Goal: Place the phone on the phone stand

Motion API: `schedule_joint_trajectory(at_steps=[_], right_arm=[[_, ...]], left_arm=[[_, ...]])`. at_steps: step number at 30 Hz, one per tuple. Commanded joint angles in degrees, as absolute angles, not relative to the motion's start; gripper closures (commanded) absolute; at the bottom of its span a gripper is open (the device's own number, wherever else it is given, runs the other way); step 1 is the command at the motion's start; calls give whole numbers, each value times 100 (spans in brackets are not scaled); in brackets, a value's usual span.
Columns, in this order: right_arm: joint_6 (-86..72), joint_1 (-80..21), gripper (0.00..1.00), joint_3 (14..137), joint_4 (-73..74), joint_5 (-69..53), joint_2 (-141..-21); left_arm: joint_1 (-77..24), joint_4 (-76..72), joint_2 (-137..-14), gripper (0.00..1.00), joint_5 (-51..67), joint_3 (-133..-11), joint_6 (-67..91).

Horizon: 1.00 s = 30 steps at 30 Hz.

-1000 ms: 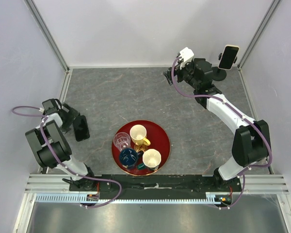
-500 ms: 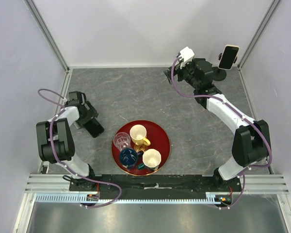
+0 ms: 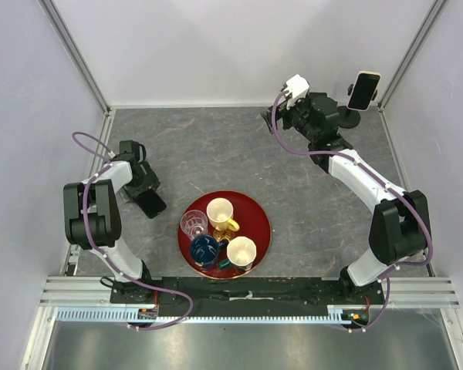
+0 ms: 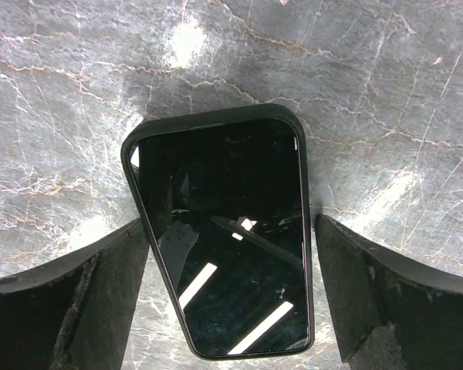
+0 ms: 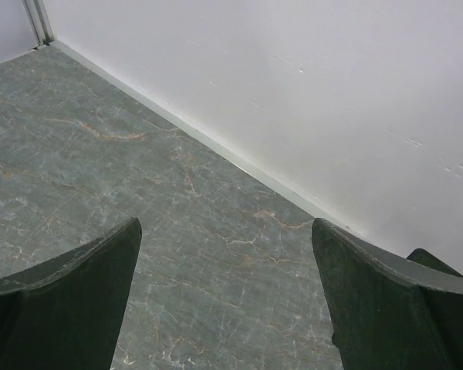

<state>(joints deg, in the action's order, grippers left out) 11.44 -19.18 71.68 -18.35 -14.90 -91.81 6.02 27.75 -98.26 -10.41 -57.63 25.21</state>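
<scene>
The phone [image 3: 364,90], black screen with a pale rim, stands upright on the clamp head of the black phone stand [image 3: 349,119] in the back right corner. My right gripper [image 3: 268,122] [image 5: 225,308] is open and empty, over bare table to the left of the stand. My left gripper [image 3: 144,189] [image 4: 231,301] is open and straddles an all-black flat rectangle [image 3: 151,203] [image 4: 224,231], which lies flat on the table at the left. Its fingers [image 4: 100,301] stand close to both long edges of the rectangle.
A round red tray [image 3: 260,218] sits at the near middle. It holds a cream cup [image 3: 219,210], a clear glass [image 3: 193,223], a dark blue cup [image 3: 204,249] and a white cup [image 3: 241,250]. White walls close in the table on three sides.
My left arm has swung right from the left wall with the black rectangle, and the rectangle now lies flat on the table. The right arm, phone and stand have not moved.
</scene>
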Motion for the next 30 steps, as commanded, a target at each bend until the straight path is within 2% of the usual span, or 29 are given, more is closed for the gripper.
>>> schedule_joint_trajectory(at_steps=[1, 6, 8, 9, 10, 12, 13, 24, 26, 28, 30], right_arm=[[1213, -1934, 2, 7374, -1855, -1441, -9167], [1222, -1925, 2, 7409, -1811, -1415, -9193], [1213, -1934, 2, 7435, -1775, -1406, -9185], [1204, -1934, 2, 7444, -1775, -1406, -9202], [1178, -1934, 2, 7462, -1758, -1415, -9211], [1125, -1934, 2, 7540, -1723, -1424, -9246], [994, -1942, 2, 7602, -1688, -1389, -9281], [-666, -2259, 2, 9050, -1135, -1230, -10282], [-922, -2373, 2, 9315, -1081, -1475, -10685], [-1046, -2574, 2, 9632, -1125, -2239, -10967], [-601, -2802, 2, 9746, -1186, -2852, -11310]], left_arm=[[589, 3419, -10151, 14, -1045, -5888, 2716], [589, 3542, -10406, 26, -1064, -6020, 2611], [589, 3551, -10432, 38, -1055, -6082, 2610], [589, 3542, -10450, 46, -1055, -6091, 2602], [589, 3551, -10433, 64, -1063, -6117, 2602], [589, 3533, -10284, 82, -1177, -6170, 2593], [589, 3507, -10196, 98, -1230, -6187, 2593], [589, 2286, -8315, 98, -800, -5573, 2645], [598, 2111, -8061, 98, -669, -5502, 2654], [615, 1987, -7893, 98, -537, -5432, 2663], [624, 1794, -7673, 98, -422, -5353, 2689]])
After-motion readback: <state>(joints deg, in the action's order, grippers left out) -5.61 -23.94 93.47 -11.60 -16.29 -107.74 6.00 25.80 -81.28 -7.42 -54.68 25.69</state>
